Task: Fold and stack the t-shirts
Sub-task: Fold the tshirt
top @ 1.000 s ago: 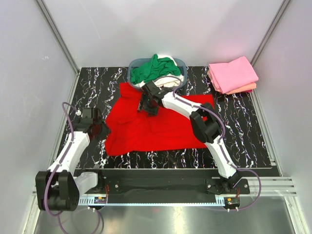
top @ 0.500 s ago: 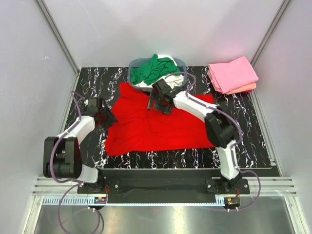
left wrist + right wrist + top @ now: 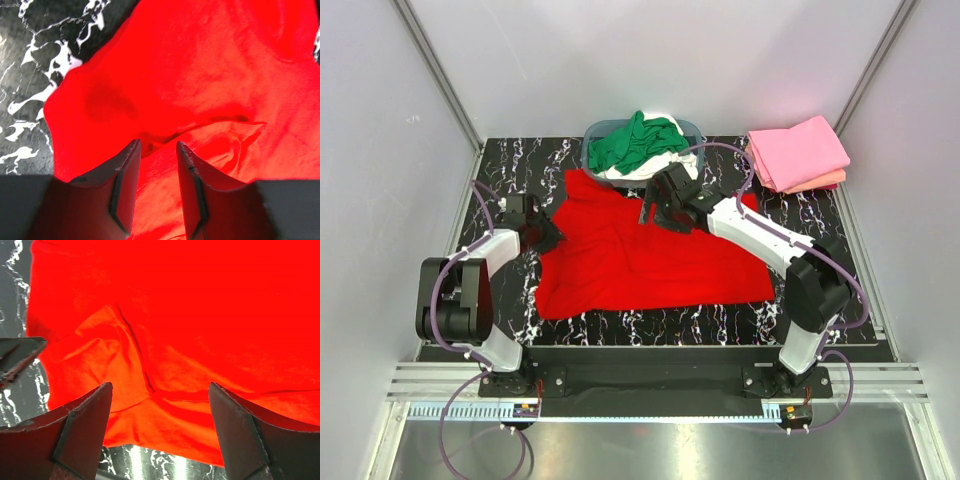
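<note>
A bright red t-shirt lies spread out on the black marbled table. My left gripper is at the shirt's left edge. In the left wrist view it hovers low over a rumpled fold of red cloth, its jaws partly open with nothing pinched between them. My right gripper hangs over the shirt's far edge, near the basket. Seen from the right wrist, it is wide open above the red cloth. Green and white t-shirts fill the basket. A folded pink t-shirt rests on a salmon one.
The blue-grey basket stands at the back centre, touching the red shirt's far edge. The pink and salmon stack sits in the back right corner. Grey walls with metal rails close in the table on three sides.
My right arm has risen and moved to the right, and its jaws have opened wider. My left gripper has moved farther away and right, onto the shirt's left edge.
</note>
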`<action>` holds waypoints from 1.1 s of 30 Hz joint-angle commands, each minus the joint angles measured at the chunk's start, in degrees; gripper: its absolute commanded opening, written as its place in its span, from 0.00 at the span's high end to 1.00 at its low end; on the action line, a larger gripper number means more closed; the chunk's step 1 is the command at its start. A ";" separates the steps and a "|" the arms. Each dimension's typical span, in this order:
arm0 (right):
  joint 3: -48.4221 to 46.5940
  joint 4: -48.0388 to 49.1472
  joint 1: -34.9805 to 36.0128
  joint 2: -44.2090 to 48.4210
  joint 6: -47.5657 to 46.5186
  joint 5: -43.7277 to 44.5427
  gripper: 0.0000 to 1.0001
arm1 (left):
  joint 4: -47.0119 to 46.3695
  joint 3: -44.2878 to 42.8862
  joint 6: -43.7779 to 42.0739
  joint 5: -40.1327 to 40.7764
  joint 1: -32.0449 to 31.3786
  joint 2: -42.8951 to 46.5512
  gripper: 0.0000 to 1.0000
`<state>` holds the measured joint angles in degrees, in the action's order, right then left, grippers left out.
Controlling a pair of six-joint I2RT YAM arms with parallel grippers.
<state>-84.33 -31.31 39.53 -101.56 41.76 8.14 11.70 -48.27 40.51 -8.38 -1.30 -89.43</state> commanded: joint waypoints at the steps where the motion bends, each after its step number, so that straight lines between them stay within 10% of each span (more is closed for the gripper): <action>1: 0.75 0.29 -0.07 2.24 -1.77 2.84 0.15 | -5.11 -0.25 1.06 -0.85 -0.54 -0.22 0.64; 33: 6.11 1.25 -0.94 3.74 -1.59 3.02 0.15 | -6.34 2.65 1.85 2.58 -2.21 0.92 0.69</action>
<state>-78.41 -31.29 39.20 -99.77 40.71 9.61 8.91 -46.22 41.95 -6.42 -3.14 -90.61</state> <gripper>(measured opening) 0.845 0.330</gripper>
